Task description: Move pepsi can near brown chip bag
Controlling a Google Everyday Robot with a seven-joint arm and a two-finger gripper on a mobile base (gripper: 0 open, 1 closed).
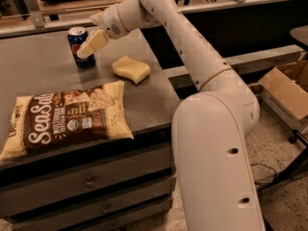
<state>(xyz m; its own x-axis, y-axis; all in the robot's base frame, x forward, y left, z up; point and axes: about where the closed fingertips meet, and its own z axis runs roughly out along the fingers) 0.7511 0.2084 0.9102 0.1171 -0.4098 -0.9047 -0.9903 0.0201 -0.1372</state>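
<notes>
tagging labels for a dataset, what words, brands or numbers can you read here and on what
"Sea Salt": white script on the front of the brown chip bag.
Smaller white print and small badges on the same bag: too small to read.
pepsi can: only a blue body with a bit of red shows, no letters readable; the gripper is at its right front and covers part of it.
Nothing else bears readable text.
</notes>
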